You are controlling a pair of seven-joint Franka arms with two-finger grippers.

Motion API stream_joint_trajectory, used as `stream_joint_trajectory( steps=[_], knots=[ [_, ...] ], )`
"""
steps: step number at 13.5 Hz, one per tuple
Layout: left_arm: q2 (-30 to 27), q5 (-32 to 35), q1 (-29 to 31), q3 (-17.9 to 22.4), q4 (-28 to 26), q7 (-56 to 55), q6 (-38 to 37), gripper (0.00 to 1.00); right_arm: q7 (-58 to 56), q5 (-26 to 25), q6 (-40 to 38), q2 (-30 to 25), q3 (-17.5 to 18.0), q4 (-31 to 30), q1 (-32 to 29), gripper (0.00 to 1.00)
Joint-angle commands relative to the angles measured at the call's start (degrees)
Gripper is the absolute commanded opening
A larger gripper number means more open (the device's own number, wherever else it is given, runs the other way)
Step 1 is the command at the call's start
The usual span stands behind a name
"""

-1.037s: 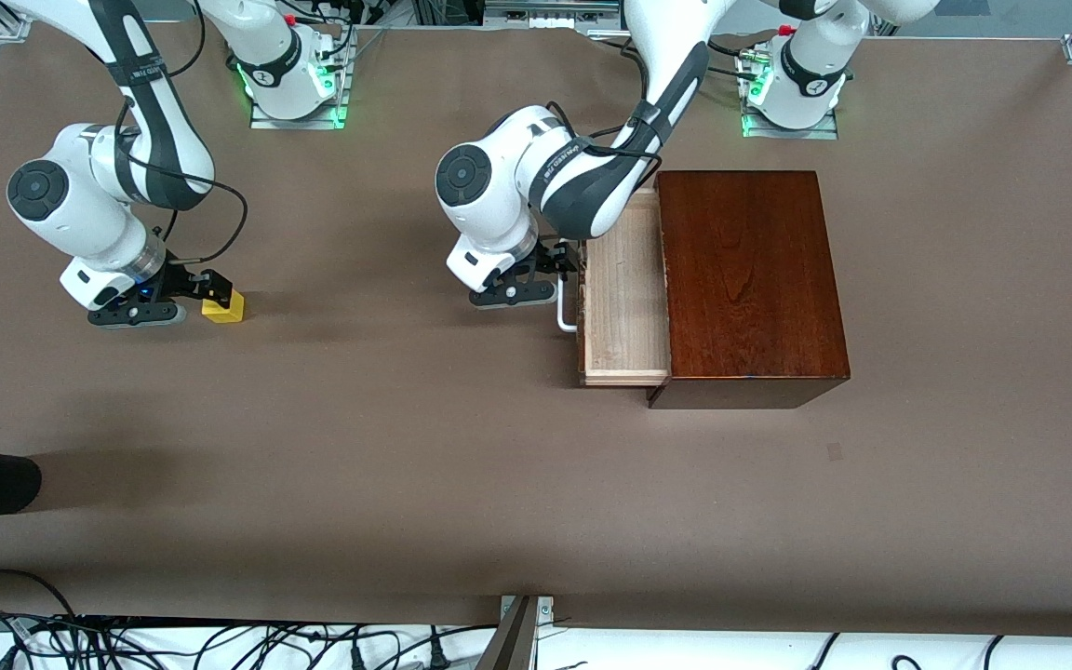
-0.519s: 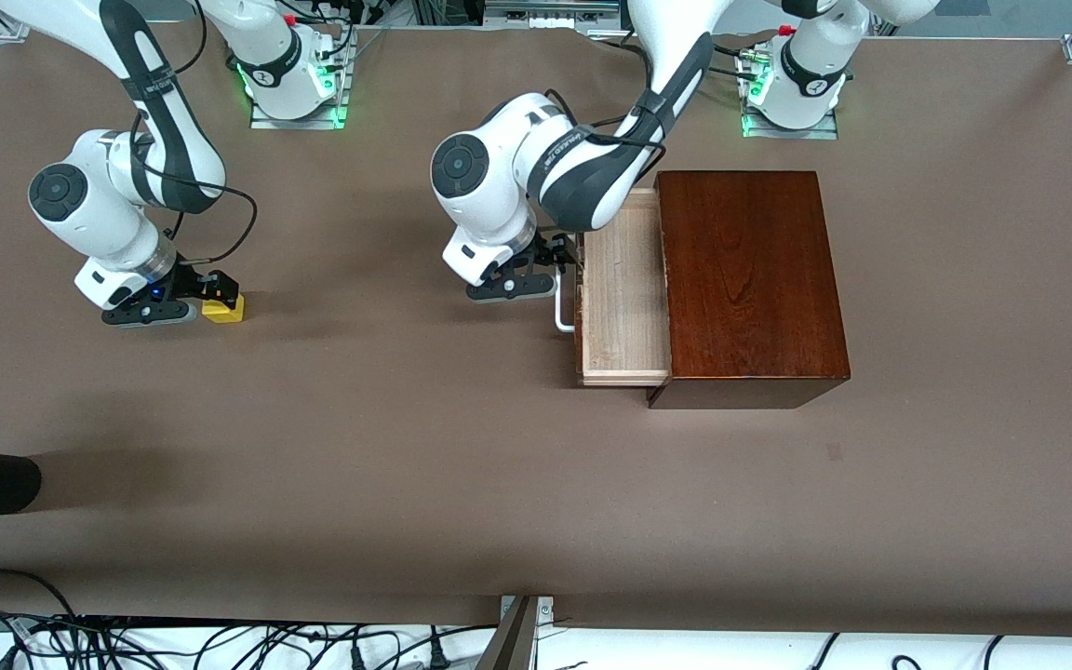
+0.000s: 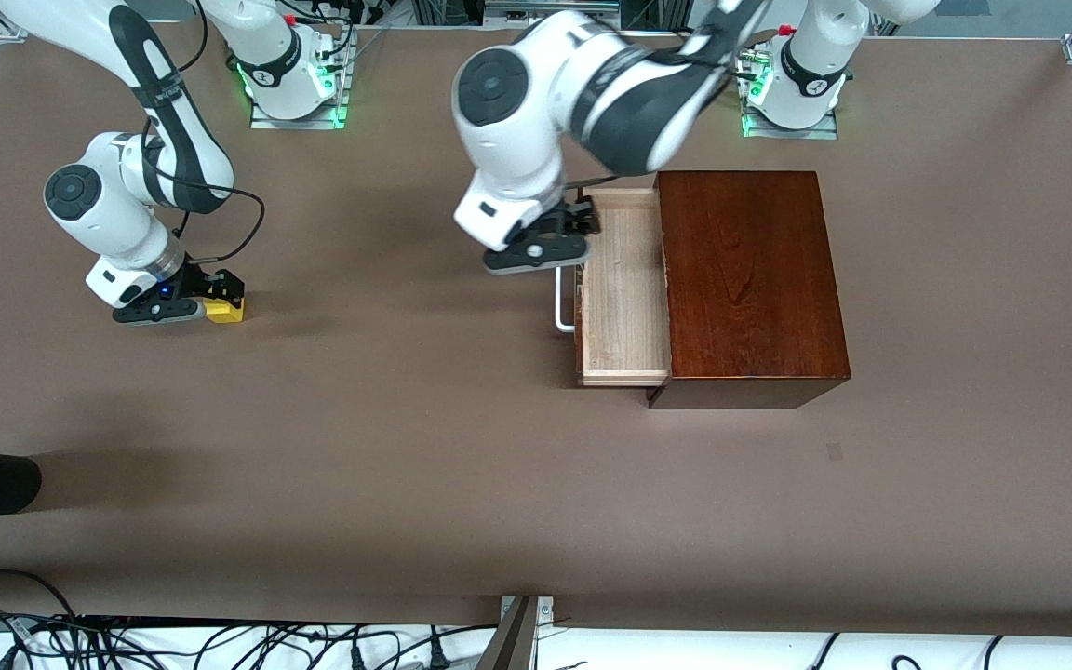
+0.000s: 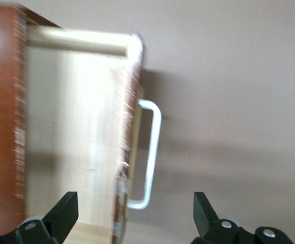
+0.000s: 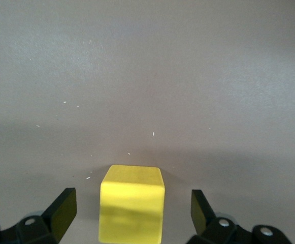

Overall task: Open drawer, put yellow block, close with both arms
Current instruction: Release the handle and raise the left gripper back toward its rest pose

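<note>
Front view: drawer pulled out of the dark reddish-brown wooden box, pale interior showing, nothing in it, white handle on its front facing the right arm's end of the counter. Box sits toward the left arm's end. Left tool up in the air over the drawer's front edge, well above the handle and not touching it; left wrist view shows its fingers spread wide with nothing between them, handle and open drawer below. Yellow block on the counter toward the right arm's end, well apart from the drawer. Right tool low at the block; right wrist view has the block sitting between the open fingers, gaps on both sides (no contact visible), block resting on the counter, not lifted
</note>
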Motion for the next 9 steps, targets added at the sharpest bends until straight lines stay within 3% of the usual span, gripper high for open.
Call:
stream_joint_trajectory(
  steps=[1,7,8,9],
  knots=[
    [-4.91,-1.81,5.51,-0.84,-2.27,1.15,-2.11,1.0,-2.24,0.43,4.8,1.8,0.16,-1.85,-0.6,1.0],
    [-17.47,-1.9,16.67,-0.76,-10.35,20.72,-6.16,1.0,-4.61,0.43,5.08,3.04,0.07,-2.12,-1.21,0.98],
    [-18.89,-1.9,18.78,-0.76,-11.32,23.81,-6.77,1.0,-4.88,0.43,5.08,3.04,0.16,-2.03,-1.74,0.86],
    [-20.2,-1.9,21.06,-0.76,-12.2,26.8,-7.56,1.0,-5.92,0.43,5.08,3.04,0.16,-2.03,-1.92,0.53]
  ],
)
